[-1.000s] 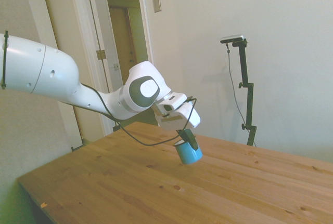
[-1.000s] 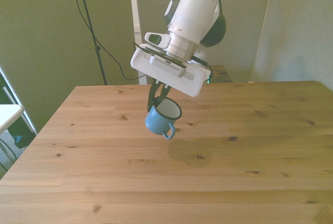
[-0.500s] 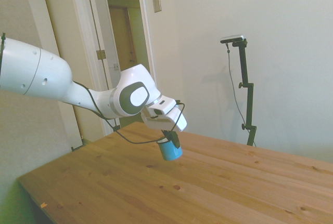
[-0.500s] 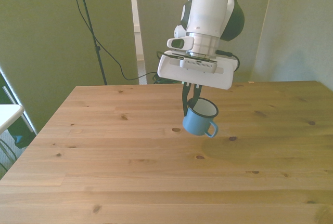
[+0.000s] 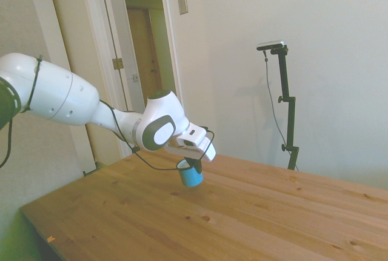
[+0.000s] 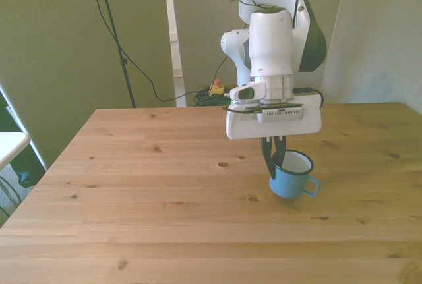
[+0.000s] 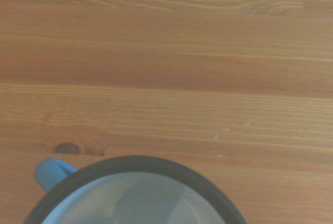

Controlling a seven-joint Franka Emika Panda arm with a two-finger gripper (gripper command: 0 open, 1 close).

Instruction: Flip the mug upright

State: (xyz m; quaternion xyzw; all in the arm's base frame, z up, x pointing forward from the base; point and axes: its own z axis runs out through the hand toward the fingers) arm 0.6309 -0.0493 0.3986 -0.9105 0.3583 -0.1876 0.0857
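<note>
The mug (image 6: 291, 177) is gripped at its rim by the closed pincer (image 6: 273, 161), mouth up, handle toward the front view's right, just above the counter (image 6: 132, 198), nearer its right edge in the front view.

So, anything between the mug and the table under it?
Nothing: in the front view the mug, held by the end effector, is just above the bare table.

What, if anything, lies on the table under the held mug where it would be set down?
Nothing visible. The gripper holds the mug by its rim, opening up, just above bare table; the wrist view shows only wood beyond the mug.
</note>
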